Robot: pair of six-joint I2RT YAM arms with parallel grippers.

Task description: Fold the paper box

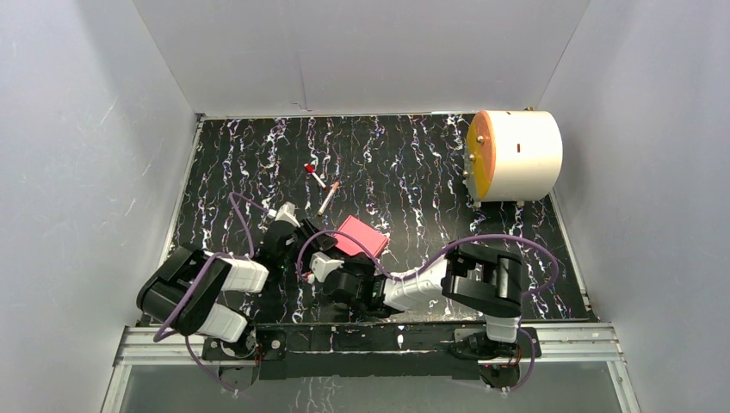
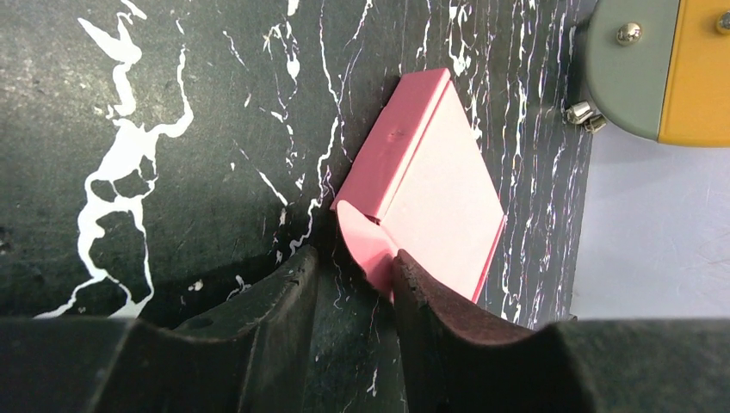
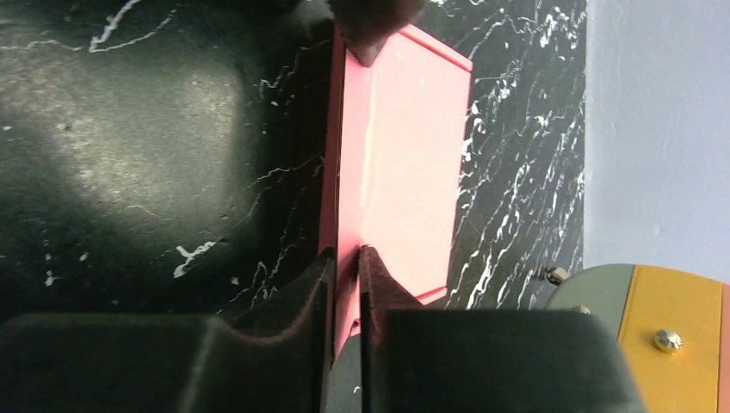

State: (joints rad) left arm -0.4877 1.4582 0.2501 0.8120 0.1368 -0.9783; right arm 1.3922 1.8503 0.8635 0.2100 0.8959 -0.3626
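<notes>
Paper box (image 2: 439, 189) flat on the tabletop (image 2: 172, 103), with both sets of jaws at opposite ends.

Right jaws: almost closed, pinching a thin edge of the red-pink card between the fingers (image 3: 379, 284). The rest of the box runs straight ahead of them. Left jaws: partly open, with dark tabletop showing in the gap. A rounded flap of the box stands just ahead of the fingertips and touches one finger (image 2: 430, 297), but it is not clamped. The box body lies ahead of the left jaws, towards that finger's side. A white cylinder (image 1: 516, 155) lies well beyond both sets of jaws. Two pens (image 1: 323, 191) lie near, beyond the left jaws.
</notes>
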